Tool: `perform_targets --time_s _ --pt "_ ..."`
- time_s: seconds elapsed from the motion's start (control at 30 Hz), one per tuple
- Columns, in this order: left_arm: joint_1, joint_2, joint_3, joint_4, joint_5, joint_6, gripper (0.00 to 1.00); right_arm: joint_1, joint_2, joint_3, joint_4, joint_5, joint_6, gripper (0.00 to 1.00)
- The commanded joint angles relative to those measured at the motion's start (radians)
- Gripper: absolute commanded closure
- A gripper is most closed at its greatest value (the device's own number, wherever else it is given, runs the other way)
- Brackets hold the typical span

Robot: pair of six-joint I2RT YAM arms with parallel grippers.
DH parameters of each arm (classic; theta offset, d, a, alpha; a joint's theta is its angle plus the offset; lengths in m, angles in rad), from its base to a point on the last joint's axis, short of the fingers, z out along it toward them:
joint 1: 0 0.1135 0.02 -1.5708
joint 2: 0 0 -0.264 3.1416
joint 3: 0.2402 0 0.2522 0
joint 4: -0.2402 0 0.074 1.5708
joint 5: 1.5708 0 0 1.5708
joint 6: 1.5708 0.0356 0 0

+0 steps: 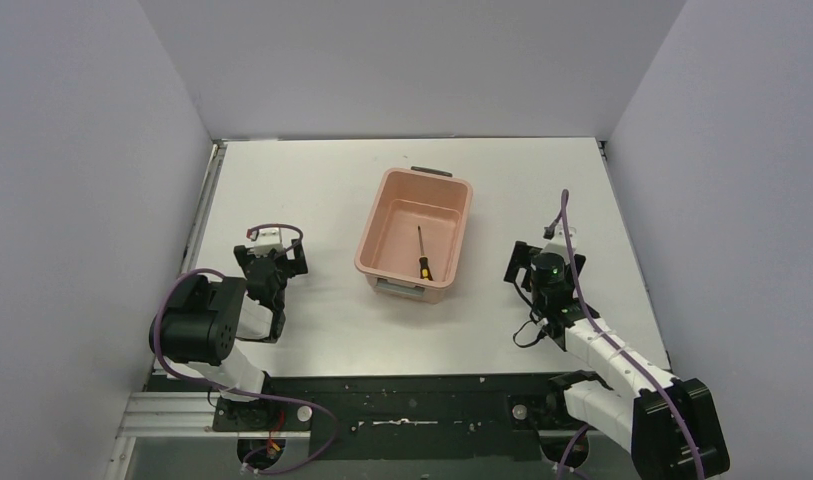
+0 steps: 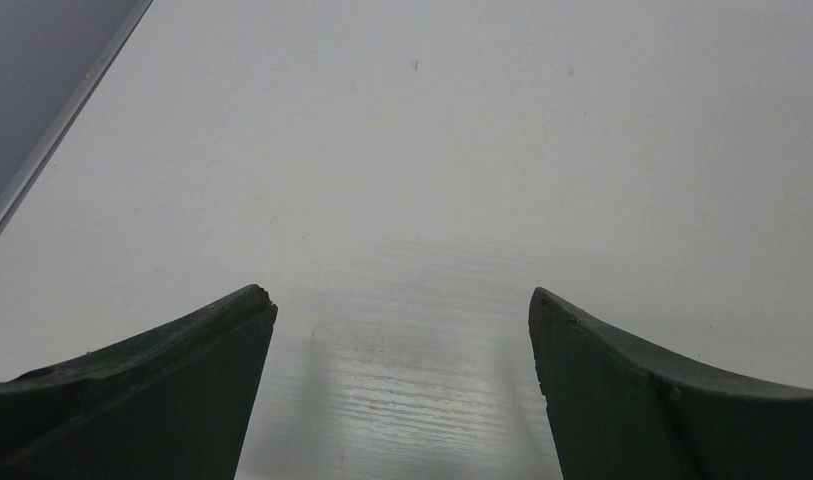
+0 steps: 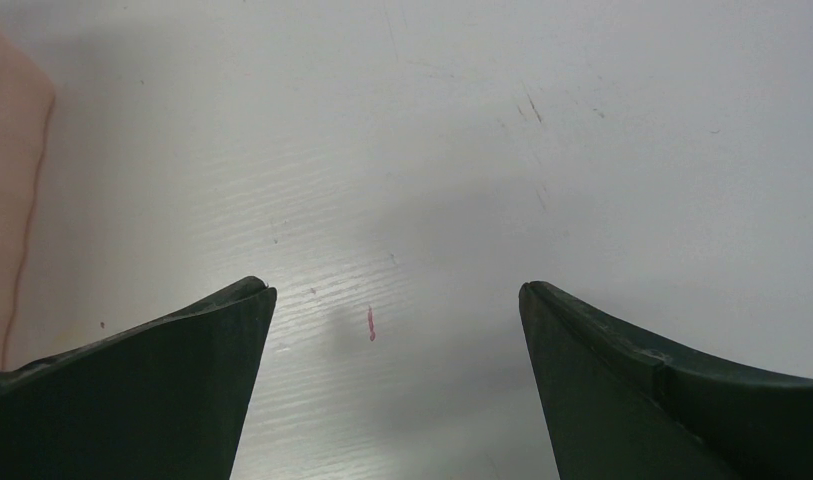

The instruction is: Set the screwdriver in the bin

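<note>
**Task status.** The screwdriver [image 1: 422, 255] is lying inside the bin [image 1: 383, 199], so I am judging the placing as done. Nothing of the task is showing as left, unless it is parking both arms.

**Item 1, bin.** The salmon-pink tub is standing upright near the middle of the table [image 1: 312, 180], between my two arms. Its long axis is running away from the bases. A dark grey handle clip [image 1: 429, 171] is showing at the far short end, and another at the near end. In the right wrist view a strip of its pink wall [image 3: 7, 200] is showing at the left edge.

**Item 2, bin contents.** It is holding the screwdriver and nothing else that I can see. The tool is lying flat on the floor of the tub, toward the near right side. Its yellow-and-black handle is pointing to the near end and its thin dark shaft to the far end.

**Item 3, left gripper [image 2: 402, 305].** I am holding it spread wide and gripping nothing, with only bare table showing between the fingers. It is hovering over the table well to the left of the bin.

**Item 4, right gripper [image 3: 397, 290].** I am holding this one spread wide too, and it is gripping nothing. It is hanging over bare table just to the right of the bin. A small red mark [image 3: 371, 323] is showing on the surface between the fingers.
</note>
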Motion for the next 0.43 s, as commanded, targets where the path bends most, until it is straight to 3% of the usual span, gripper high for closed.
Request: perform_targets --time_s 0.0,0.4 --pt "0.005 -0.019 0.021 0.028 0.020 0.008 0.03 -0.004 -0.009 -0.006 0.127 0.000 0.027 0.00" --pt "0.005 -0.020 0.020 0.028 0.023 0.008 0.03 -0.006 -0.010 -0.012 0.143 0.003 0.033 0.00"
